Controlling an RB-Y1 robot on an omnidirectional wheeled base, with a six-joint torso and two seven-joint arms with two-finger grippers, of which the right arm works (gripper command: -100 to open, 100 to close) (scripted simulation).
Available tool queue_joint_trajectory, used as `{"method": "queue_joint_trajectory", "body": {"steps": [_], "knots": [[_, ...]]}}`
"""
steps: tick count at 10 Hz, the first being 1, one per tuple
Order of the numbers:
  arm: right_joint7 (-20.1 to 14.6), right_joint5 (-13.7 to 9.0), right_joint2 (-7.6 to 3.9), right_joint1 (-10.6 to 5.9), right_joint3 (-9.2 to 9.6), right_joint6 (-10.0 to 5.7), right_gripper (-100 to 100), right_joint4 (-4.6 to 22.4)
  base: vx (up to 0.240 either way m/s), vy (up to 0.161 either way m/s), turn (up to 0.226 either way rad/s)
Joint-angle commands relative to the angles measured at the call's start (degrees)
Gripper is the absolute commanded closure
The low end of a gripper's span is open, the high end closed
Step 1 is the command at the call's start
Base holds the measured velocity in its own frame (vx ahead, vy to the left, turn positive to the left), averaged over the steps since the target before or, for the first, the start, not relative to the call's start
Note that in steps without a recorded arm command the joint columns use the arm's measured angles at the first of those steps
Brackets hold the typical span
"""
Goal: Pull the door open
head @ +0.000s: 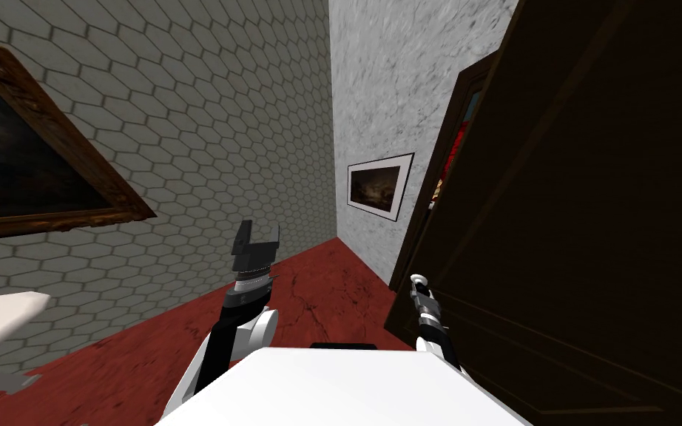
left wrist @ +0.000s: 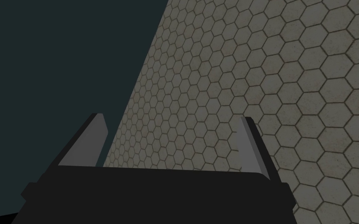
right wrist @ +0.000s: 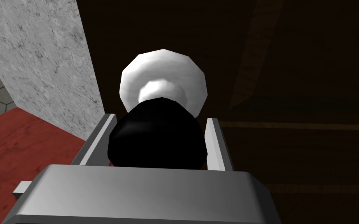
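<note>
Red floor (head: 317,288) runs between a wall of six-sided tiles (head: 206,133) at 9 o'clock and a mottled grey wall (head: 399,81) at 12 o'clock, which carries a small framed picture (head: 379,186). From the head view the dark brown door (head: 591,222) takes up the whole 3 o'clock side. It stands swung a little off its frame (head: 447,148), with a thin strip of colour showing in the gap. The right pincer (right wrist: 162,118) is at the door's near edge. Its two fingers (right wrist: 99,142) are closed against the sides of the black knob (right wrist: 157,136), which sits on a white round base (right wrist: 163,74) on the door's face. The left pincer (left wrist: 171,118) is raised at 9 o'clock of the right one, well apart from the door, its fingers spread wide with nothing between them
</note>
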Motion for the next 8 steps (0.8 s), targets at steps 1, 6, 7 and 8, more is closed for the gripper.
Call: {"method": "queue_joint_trajectory", "body": {"steps": [1,6,7,8], "knots": [[-0.05,-0.02,0.05,-0.03,-0.01,-0.13,100,-0.07,0.000,0.000,0.000],[-3.17,1.85,-1.76,1.25,3.47,-0.33,100,-1.07,-0.197,0.004,0.088],[-3.81,2.23,-2.11,1.51,4.17,-0.39,100,-1.29,-0.209,-0.021,0.087],[-4.42,2.59,-2.45,1.75,4.84,-0.46,100,-1.50,-0.182,-0.057,0.094]]}}
